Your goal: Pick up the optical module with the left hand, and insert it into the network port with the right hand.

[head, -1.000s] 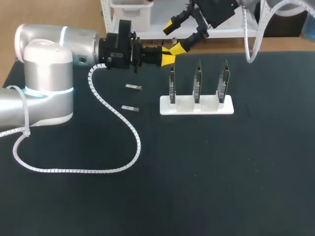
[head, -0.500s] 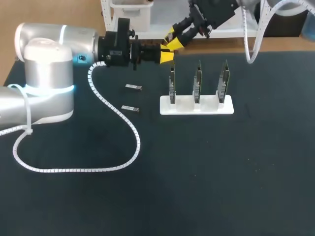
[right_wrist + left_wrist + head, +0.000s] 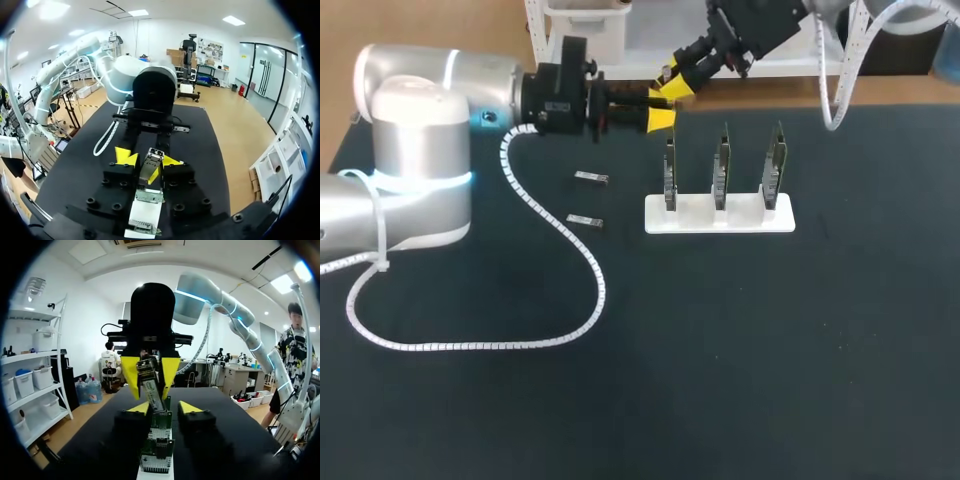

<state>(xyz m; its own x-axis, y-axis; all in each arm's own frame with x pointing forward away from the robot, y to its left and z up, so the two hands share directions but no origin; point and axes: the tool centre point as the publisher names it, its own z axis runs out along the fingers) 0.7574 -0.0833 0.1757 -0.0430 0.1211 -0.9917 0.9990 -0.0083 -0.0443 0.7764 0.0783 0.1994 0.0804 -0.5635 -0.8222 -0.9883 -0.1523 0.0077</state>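
Optical module (image 3: 151,385) is up in the air at the back of the black table (image 3: 740,360), over one end of the white holder (image 3: 720,216). The right gripper (image 3: 674,82) has its two yellow tips closed on the module, one on each side. The left gripper (image 3: 165,408) is right there too. Its tips stand a bit apart with the near end of the module between them. A gap shows on one side, so it is not pinching it.

The white holder sits on the table. Three green boards (image 3: 722,165) stand straight up in it, each in its own slot. Two more small modules (image 3: 590,178) lie flat on the table beside the holder, a little apart from each other.
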